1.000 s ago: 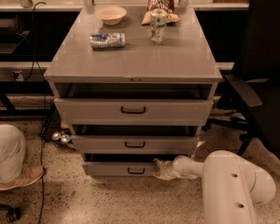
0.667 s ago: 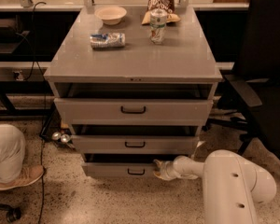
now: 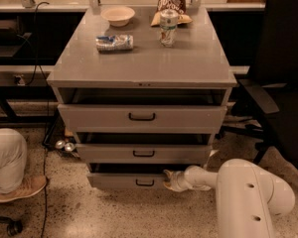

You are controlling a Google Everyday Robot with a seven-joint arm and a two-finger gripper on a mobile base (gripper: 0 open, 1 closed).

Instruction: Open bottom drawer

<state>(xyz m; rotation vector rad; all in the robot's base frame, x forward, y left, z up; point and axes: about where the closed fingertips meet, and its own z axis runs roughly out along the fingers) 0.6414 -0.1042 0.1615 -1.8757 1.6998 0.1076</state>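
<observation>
The bottom drawer (image 3: 124, 181) is the lowest of three grey drawers in the cabinet (image 3: 141, 68). It stands pulled out a little, with a dark gap above its flat front and a small black loop handle (image 3: 145, 183) at its middle. My gripper (image 3: 170, 180) is at the right part of the drawer front, just right of the handle, at the drawer's top edge. My white arm (image 3: 238, 192) reaches in from the lower right.
The middle drawer (image 3: 143, 153) and top drawer (image 3: 141, 117) are also slightly out. On the cabinet top lie a bowl (image 3: 118, 15), a crushed can (image 3: 114, 42), an upright can (image 3: 169, 28) and a chip bag (image 3: 172, 1). A black chair (image 3: 280, 78) stands right. A person's leg and shoe (image 3: 15, 175) are left.
</observation>
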